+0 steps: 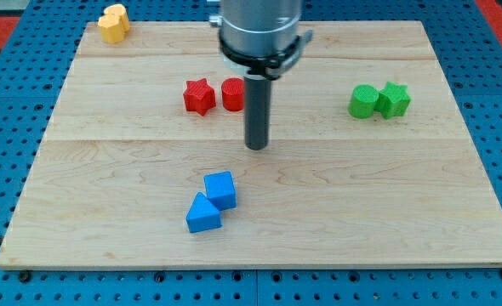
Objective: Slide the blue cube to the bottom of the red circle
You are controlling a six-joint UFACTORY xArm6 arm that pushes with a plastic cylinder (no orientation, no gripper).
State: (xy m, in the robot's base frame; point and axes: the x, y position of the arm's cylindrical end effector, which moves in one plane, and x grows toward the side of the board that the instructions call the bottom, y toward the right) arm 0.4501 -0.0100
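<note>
my tip (257, 147) | between red circle (232, 94), blue cube (220, 189)

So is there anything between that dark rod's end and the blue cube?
No. In the camera view, only bare wood lies between my tip and the blue cube. The cube sits below the tip, slightly toward the view's left.

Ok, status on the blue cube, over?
My tip sits just below the red circle, clear of blocks. Blue cube untouched, lower down, against the blue wedge-like block. Path between looks unobstructed.
</note>
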